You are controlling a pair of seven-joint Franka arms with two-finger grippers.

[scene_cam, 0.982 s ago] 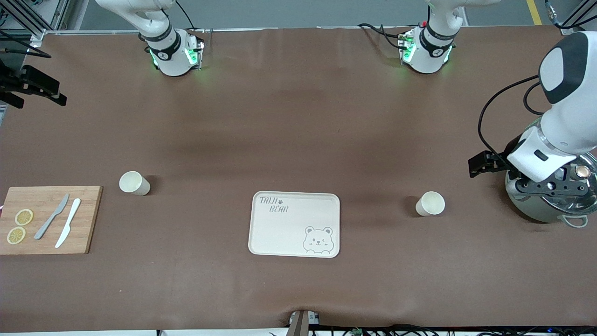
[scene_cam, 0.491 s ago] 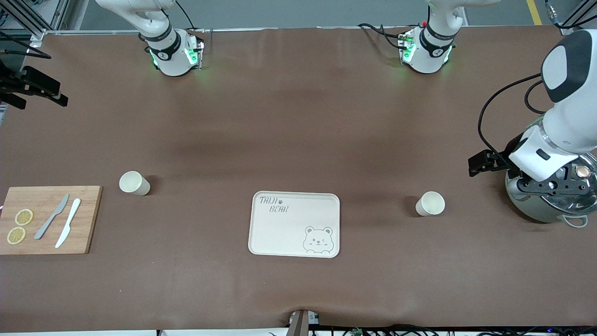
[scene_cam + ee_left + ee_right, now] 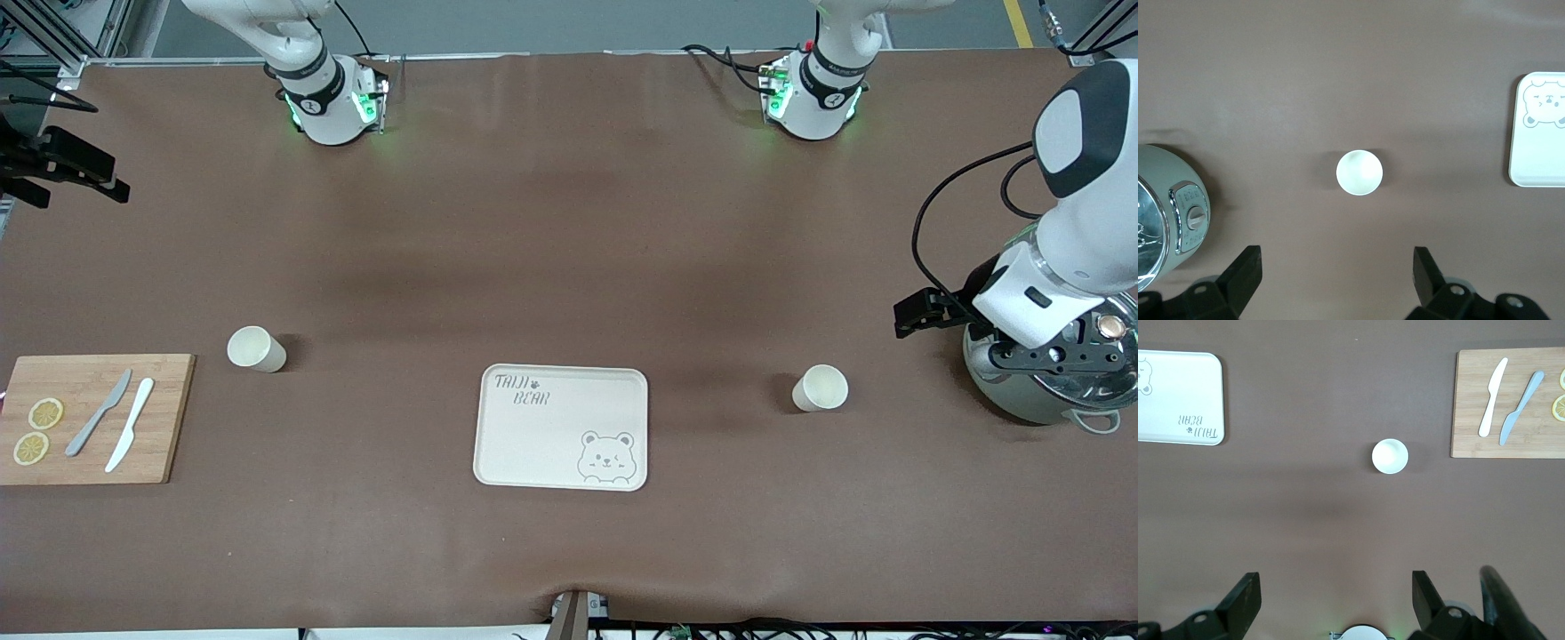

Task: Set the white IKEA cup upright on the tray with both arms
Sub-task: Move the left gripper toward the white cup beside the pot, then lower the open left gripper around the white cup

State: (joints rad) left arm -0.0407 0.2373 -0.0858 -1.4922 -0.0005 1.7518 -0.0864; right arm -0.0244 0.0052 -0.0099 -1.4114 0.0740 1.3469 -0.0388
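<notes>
Brown cloth-covered surface (image 3: 569, 222). Flat cream rectangular tray with a bear face drawing and "TAIJI BEAR" lettering (image 3: 551, 436) lies near the middle of the surface's edge nearest the front camera, nothing on it. Two white cups stand upright on the bare surface, well apart from the tray: one white cup (image 3: 820, 388) toward the left arm's end, the other white cup (image 3: 256, 348) toward the right arm's end. Wooden cutting board (image 3: 89, 453) sits at the right arm's end edge, carrying a grey knife (image 3: 98, 413), a white knife (image 3: 130, 425) and two lemon slices (image 3: 37, 431). Rounded pale-green cooker with a glass lid (image 3: 1049, 391) sits at the left arm's end edge. Left claw (image 3: 1337, 279) hangs high over that end, fingers spread wide, nothing between them; its cup shows below. Right claw (image 3: 1335, 603) likewise spread wide and holding nothing, high over the surface with its cup and the board below.
</notes>
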